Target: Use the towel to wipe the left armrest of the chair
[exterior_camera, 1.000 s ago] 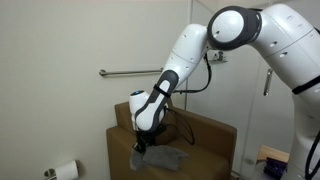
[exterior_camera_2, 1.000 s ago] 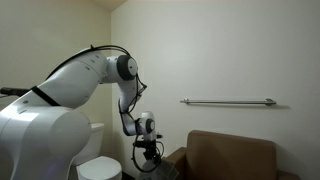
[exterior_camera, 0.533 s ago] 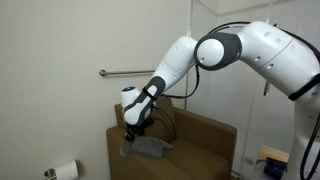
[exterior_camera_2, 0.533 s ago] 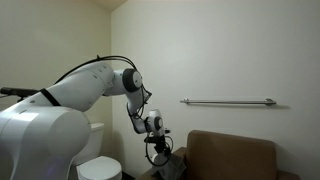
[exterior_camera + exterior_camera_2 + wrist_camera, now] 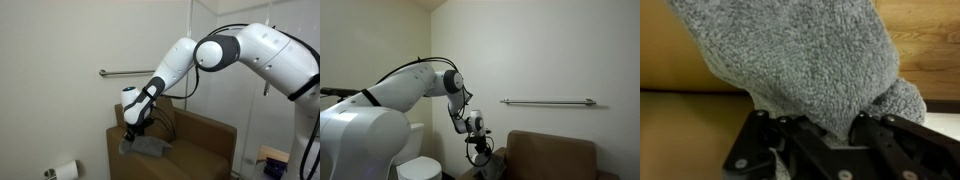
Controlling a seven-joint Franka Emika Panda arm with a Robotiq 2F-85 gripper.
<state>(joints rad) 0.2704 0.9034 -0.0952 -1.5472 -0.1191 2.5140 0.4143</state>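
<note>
Wiping is the step in hand, judged from how the cloth lies. Farthest left in an exterior view, a paper roll (image 5: pixel 64 171) sits low on the wall, well apart from the action. Next comes the brown chair (image 5: pixel 205 138), and along its left edge runs the armrest (image 5: pixel 117 134) that the task names. The grey towel (image 5: pixel 150 148) lies spread on that armrest, near the back corner, with the gripper (image 5: pixel 131 139) pressing down at the towel's left end. The white arm (image 5: pixel 185 60) slopes up and to the right from there, crossing in front of a wall rail (image 5: pixel 125 72).

In the wrist view the towel (image 5: pixel 805 60) fills most of the picture and bunches down into the black fingers (image 5: pixel 880 135), so the jaws are clamped on the cloth; brown upholstery (image 5: pixel 680 125) shows beneath.

The next move probably calls for dragging the towel along the armrest toward its front corner, with steady downward pressure and a firm grip. The wrist should stay low enough that the cloth, not the fingers, rubs the surface. How much of the armrest is already wiped cannot be told.
</note>
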